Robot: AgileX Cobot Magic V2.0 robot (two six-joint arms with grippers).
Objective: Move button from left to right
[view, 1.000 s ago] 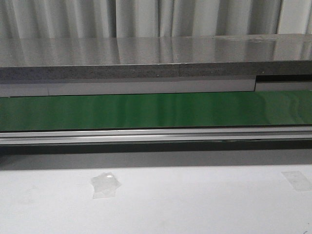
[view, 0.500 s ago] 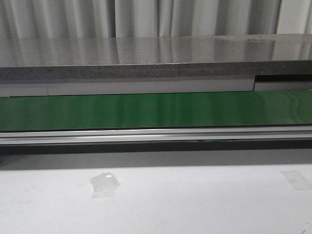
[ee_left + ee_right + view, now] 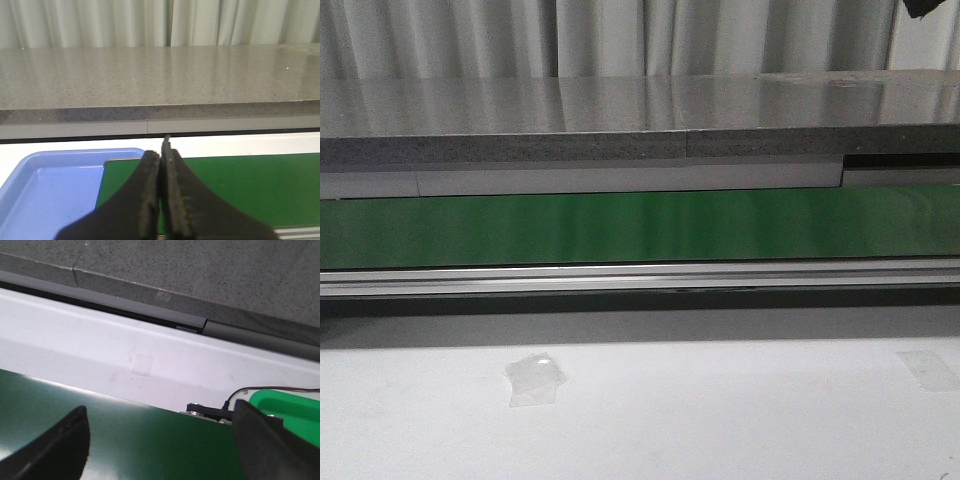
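Observation:
The button shows in no view. My left gripper (image 3: 161, 152) is shut and empty, its black fingers pressed together above the left end of the green conveyor belt (image 3: 240, 185), beside a blue tray (image 3: 50, 185). My right gripper (image 3: 160, 422) is open and empty, its two black fingers spread wide above the green belt (image 3: 125, 440) near its right end. In the front view only a dark tip of an arm (image 3: 927, 7) shows at the top right corner, and the belt (image 3: 640, 227) lies bare.
A grey stone ledge (image 3: 620, 120) runs behind the belt, with curtains behind it. A metal rail (image 3: 640, 277) edges the belt's front. Tape patches (image 3: 533, 379) lie on the white table. A green tray (image 3: 290, 410) and a small black bracket with wires (image 3: 212, 412) sit past the belt's right end.
A dark tip of an arm has come into the front view at the top right corner. Nothing else has moved.

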